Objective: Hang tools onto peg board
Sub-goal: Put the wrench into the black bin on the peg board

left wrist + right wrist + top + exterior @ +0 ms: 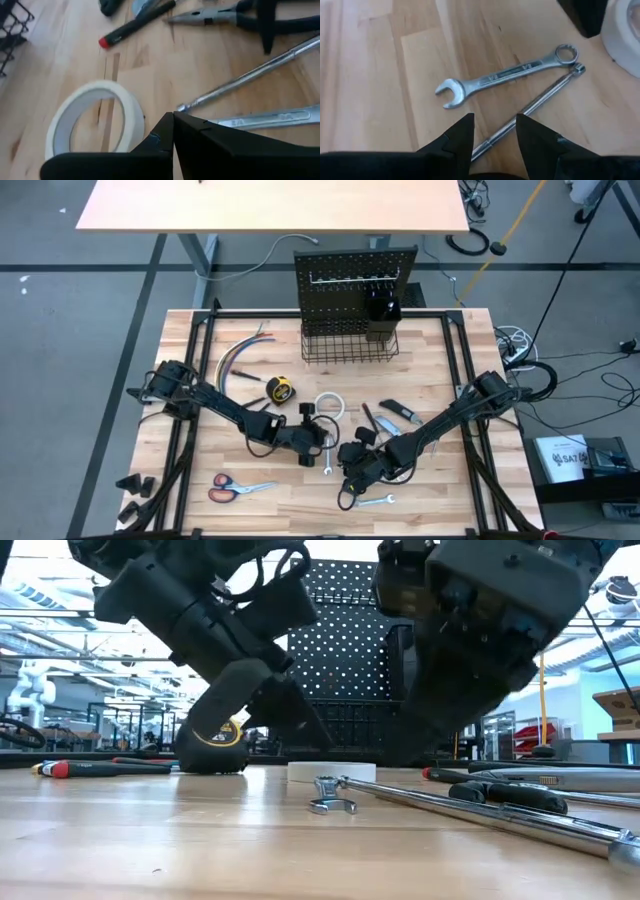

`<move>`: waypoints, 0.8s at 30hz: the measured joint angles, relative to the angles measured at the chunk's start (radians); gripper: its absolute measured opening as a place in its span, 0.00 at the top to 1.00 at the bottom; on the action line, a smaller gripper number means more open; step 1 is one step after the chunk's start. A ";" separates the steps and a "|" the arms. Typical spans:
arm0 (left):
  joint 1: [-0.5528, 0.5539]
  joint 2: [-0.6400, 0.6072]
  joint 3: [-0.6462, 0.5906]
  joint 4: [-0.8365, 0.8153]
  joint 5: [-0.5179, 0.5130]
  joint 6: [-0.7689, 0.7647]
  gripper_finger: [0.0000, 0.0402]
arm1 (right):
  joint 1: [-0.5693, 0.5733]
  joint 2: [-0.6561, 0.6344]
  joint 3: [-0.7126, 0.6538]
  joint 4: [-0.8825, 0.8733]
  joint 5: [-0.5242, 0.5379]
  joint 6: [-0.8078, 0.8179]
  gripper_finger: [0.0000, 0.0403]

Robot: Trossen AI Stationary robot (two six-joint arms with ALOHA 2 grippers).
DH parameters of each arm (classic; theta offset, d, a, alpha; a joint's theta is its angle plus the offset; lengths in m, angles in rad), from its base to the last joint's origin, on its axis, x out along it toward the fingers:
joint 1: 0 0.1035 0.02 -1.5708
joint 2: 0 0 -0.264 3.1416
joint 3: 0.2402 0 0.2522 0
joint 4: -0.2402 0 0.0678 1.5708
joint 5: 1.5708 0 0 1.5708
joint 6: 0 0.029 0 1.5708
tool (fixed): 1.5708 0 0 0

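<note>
My right gripper [494,131] hovers parted and empty low in the right wrist frame. The long steel rod [530,107] runs diagonally from between my fingertips toward the upper right, crossing beside the combination wrench [506,76]. Left gripper [173,131] sits clenched nearby.

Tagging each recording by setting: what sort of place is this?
Probably a robotics lab or workshop. A wooden work table stands on a grey floor with cables trailing beside it, and the low view shows an open hall with another robot arm behind.
</note>
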 joint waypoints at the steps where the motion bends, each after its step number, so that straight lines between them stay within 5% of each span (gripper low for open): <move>1: 0.000 0.003 0.000 0.018 0.002 0.005 0.98 | 0.000 0.003 0.000 -0.001 -0.001 0.001 0.66; 24: 0.038 0.076 0.004 0.014 0.094 -0.051 0.98 | -0.013 -0.007 0.000 0.105 -0.029 -0.019 0.66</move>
